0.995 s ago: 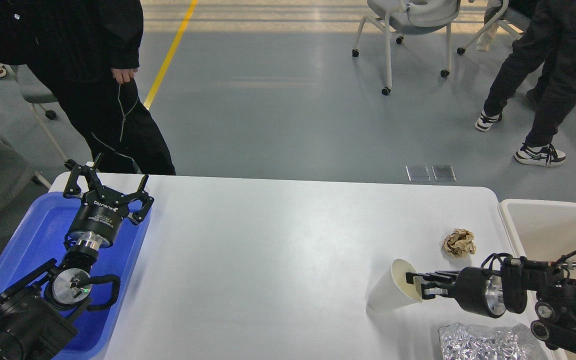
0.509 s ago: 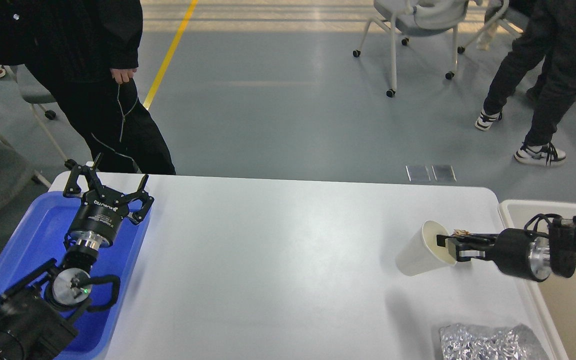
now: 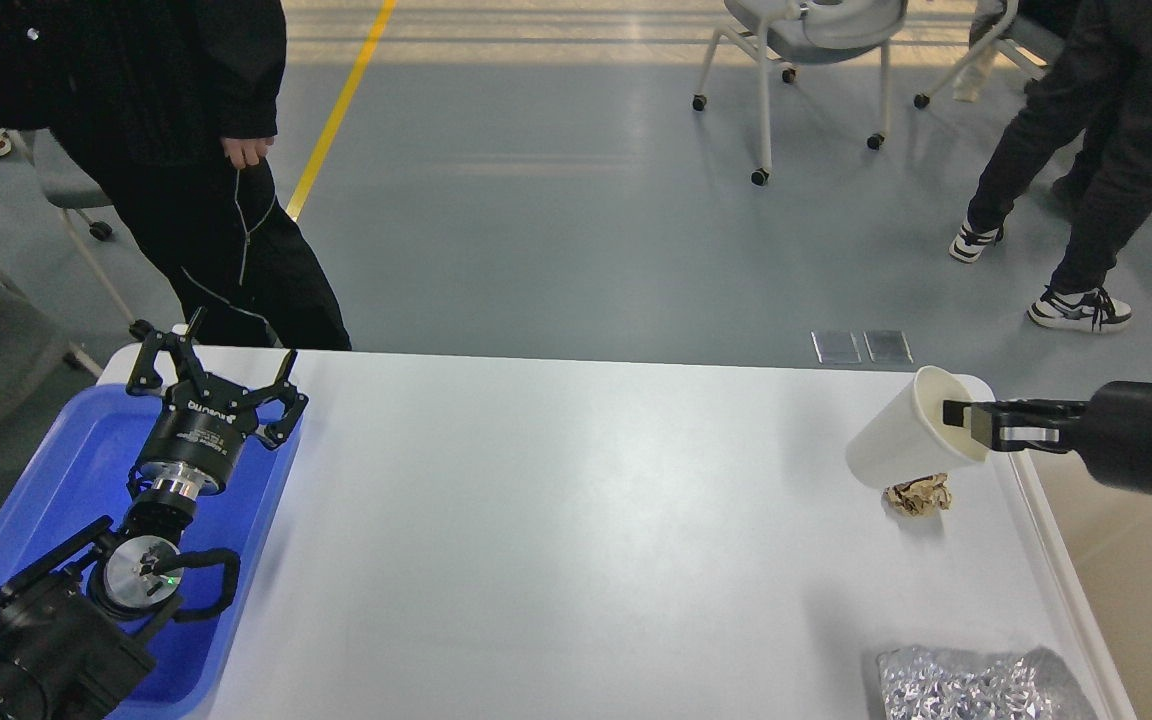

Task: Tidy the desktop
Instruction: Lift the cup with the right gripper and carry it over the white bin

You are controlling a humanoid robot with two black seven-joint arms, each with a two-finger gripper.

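Above the desktop (image 3: 556, 520), right end effector (image 3: 966, 428) grips an empty-looking paper cup (image 3: 896, 450).

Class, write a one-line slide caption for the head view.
Right gripper lifts a paper cup by its rim above the white desktop, over a crumpled paper ball.

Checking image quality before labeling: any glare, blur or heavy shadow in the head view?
Head view: sharp overall, no motion blur on the paper cup or right gripper; soft sheen mid desktop; faint shadows only; foil glints at the bottom edge.
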